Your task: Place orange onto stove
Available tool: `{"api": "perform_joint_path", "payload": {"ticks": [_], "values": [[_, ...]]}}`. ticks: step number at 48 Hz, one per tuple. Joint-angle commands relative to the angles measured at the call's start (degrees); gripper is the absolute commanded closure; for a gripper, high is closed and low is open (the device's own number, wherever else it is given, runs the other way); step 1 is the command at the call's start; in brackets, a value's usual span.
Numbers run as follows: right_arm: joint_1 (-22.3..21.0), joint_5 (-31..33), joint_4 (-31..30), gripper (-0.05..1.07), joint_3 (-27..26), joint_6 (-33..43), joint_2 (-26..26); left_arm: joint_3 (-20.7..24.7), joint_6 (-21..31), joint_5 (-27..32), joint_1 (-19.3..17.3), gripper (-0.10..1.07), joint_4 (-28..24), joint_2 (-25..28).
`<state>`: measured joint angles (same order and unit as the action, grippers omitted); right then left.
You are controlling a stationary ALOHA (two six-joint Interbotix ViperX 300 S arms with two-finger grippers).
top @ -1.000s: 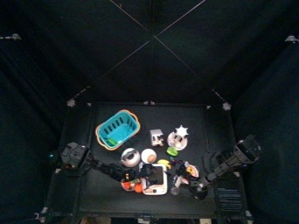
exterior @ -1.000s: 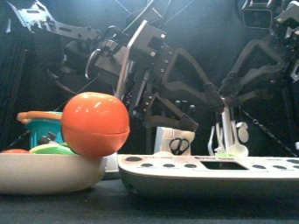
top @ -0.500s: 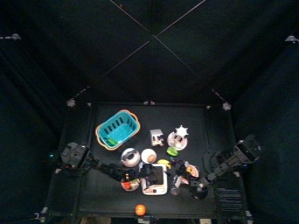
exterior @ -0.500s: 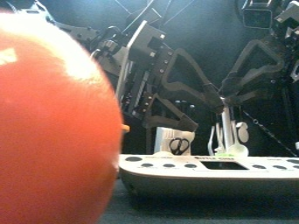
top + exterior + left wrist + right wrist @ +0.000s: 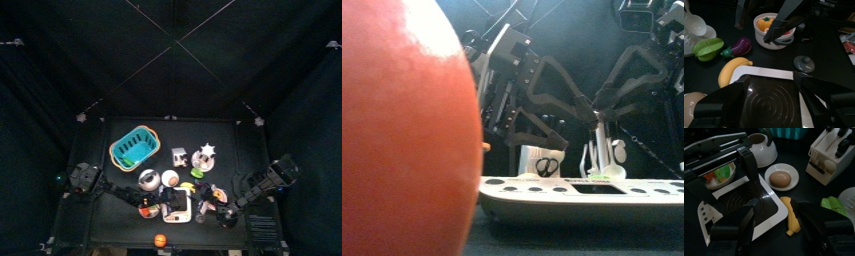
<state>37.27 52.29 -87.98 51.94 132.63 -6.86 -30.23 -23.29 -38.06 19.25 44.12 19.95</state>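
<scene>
Orange (image 5: 402, 130) sits at the counter's front edge, right against the front camera, apart from the stove (image 5: 583, 192). Behind it, left tool (image 5: 769, 82) hangs over the stove and right tool (image 5: 774, 208) just right of it, jaws spread, holding nothing.

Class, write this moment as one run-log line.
orange: off stove, by front camera | left gripper: jaws open above stove | right gripper: jaws open | task: unfinished

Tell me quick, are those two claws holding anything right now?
Left gripper: open, holding nothing.
Right gripper: open, holding nothing.
</scene>
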Motion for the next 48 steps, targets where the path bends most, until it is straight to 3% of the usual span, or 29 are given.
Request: {"api": "perform_joint_path", "payload": {"ticks": [1, 17, 48], "values": [[-0.1, 0.2, -0.1, 0.15, -1.1, 0.1, -0.6, 0.5, -0.1, -0.5, -0.1, -0.03, -0.2, -1.5], [-0.1, 0.2, -0.2, 0.14, -1.0, 0.0, -0.6, -0.3, -0.4, -0.6, -0.1, -0.03, -0.6, -4.0], [-0.1, -1.7, -0.5, 0.15, -3.0, -0.2, -0.4, -5.9, -0.7, -0.6, -0.4, -0.03, -3.6, -9.5]]}}
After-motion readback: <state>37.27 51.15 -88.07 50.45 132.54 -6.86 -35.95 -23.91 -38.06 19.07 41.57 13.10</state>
